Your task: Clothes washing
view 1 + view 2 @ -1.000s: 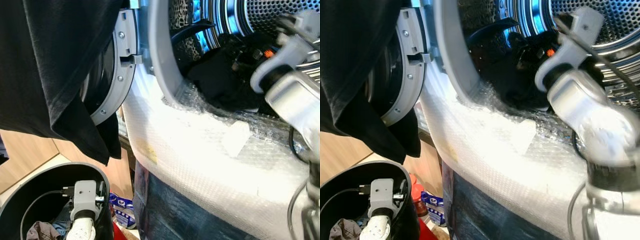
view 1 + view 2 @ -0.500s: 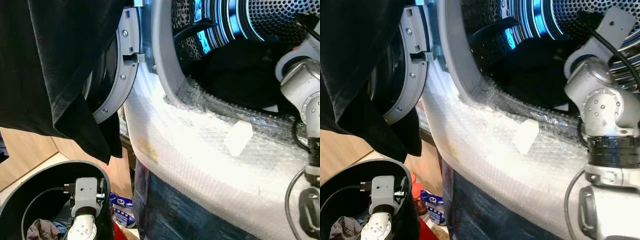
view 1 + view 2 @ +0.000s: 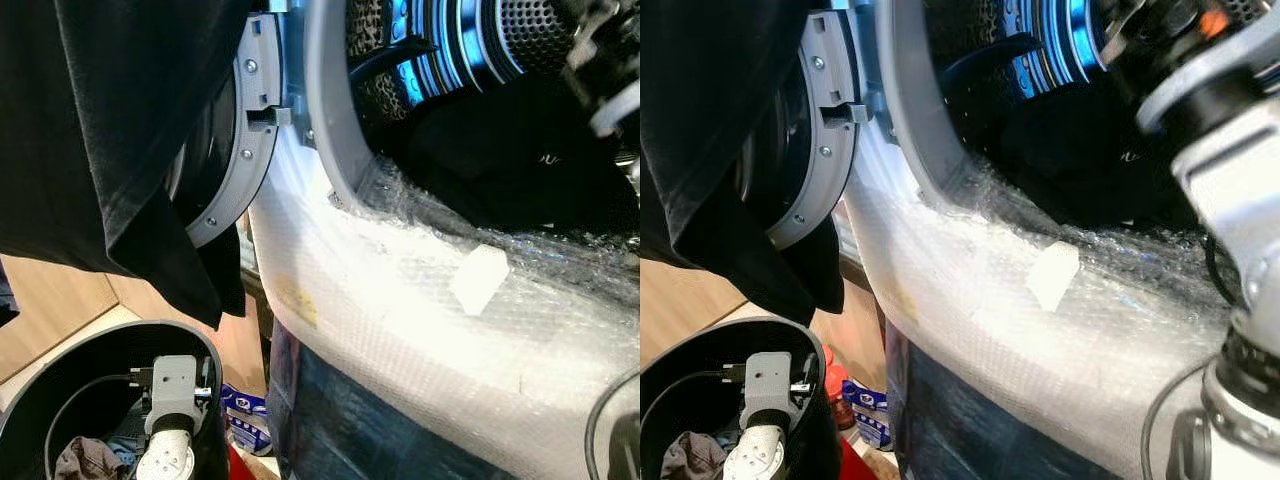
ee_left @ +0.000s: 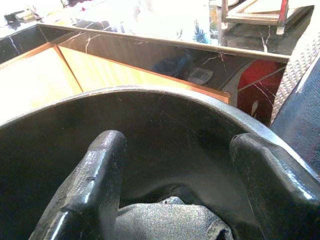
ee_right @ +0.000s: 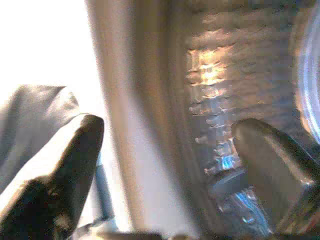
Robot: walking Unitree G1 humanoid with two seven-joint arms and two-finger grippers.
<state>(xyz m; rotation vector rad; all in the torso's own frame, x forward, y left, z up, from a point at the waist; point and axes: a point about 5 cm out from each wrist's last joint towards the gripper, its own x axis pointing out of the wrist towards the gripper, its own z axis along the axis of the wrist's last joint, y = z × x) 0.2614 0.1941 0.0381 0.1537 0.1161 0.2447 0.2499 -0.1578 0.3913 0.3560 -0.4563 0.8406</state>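
Observation:
The washing machine drum [image 3: 530,30] stands open, and a heap of black clothes [image 3: 500,150] lies in its mouth beside the drum's patterned metal wall. My right arm [image 3: 1230,150] is raised at the drum's upper right. In the blurred right wrist view, my right gripper [image 5: 165,165] is open with nothing between its fingers, close to the drum wall. My left gripper [image 4: 175,200] hangs open inside the black laundry basket [image 3: 60,370], just above a grey garment [image 4: 170,222]. The left wrist [image 3: 170,400] sits low in the basket.
Bubble wrap [image 3: 400,290] with a white tag [image 3: 478,280] covers the machine's front below the opening. The round door [image 3: 235,150] is swung open to the left, and a black garment [image 3: 110,130] hangs over it. A blue packet [image 3: 245,415] lies on the floor.
My right arm pulled back out of the drum, then swung up toward the drum's upper right. The black clothes stay in the drum. The left arm has not moved.

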